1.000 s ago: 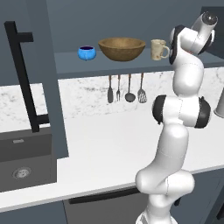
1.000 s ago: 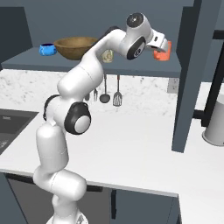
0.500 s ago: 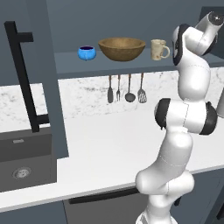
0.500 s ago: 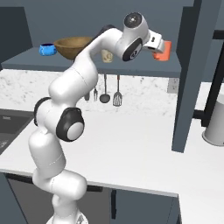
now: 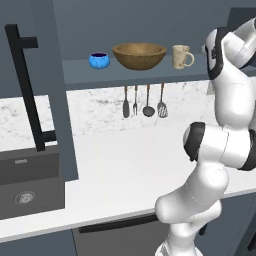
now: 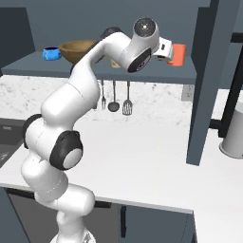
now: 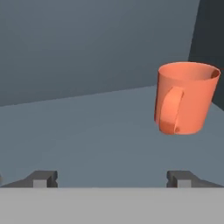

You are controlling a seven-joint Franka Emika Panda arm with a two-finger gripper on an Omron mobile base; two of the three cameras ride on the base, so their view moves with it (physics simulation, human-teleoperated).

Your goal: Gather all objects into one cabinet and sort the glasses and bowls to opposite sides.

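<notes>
On the open cabinet shelf (image 5: 150, 75) stand a small blue bowl (image 5: 99, 60), a wide wooden bowl (image 5: 139, 55) and a beige handled mug (image 5: 181, 56), left to right. From the right base camera, the blue bowl (image 6: 51, 53) and wooden bowl (image 6: 76, 50) sit left of my arm. At the right end of the shelf (image 6: 142, 76) an orange-red cup (image 6: 178, 54) stands upright. My gripper (image 6: 170, 50) is just left of it. Seen from the hand, the cup (image 7: 186, 98) is ahead to the right with its handle facing me. The gripper (image 7: 111, 179) is open and holds nothing.
The cabinet's open left door (image 5: 55, 100) carries a long black bar handle (image 5: 25, 85). Another open door (image 6: 204, 80) hangs right of the cup. Utensils (image 5: 147, 102) hang under the shelf above the white counter (image 5: 130, 160). A dark sink (image 5: 25, 185) is left; a white canister (image 6: 232, 137) right.
My arm's elbow has drawn back and down while the hand stays beside the orange-red cup. The jaws remain wide apart, and the things on the shelf have not moved.
</notes>
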